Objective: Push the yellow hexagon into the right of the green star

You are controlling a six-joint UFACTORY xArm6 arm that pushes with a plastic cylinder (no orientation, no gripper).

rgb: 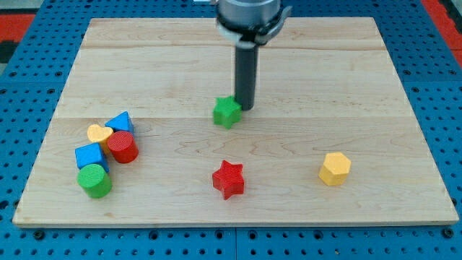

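Note:
The yellow hexagon [335,168] lies on the wooden board at the view's lower right. The green star [227,111] sits near the board's middle. My tip [245,107] stands right at the green star's upper right edge, touching or nearly touching it. The yellow hexagon is far from my tip, down and to the view's right.
A red star [229,179] lies below the green star. At the view's left is a cluster: a blue triangle [120,122], a yellow heart [99,133], a red cylinder [123,146], a blue cube [91,156] and a green cylinder [95,180]. The wooden board [361,72] lies on a blue pegboard.

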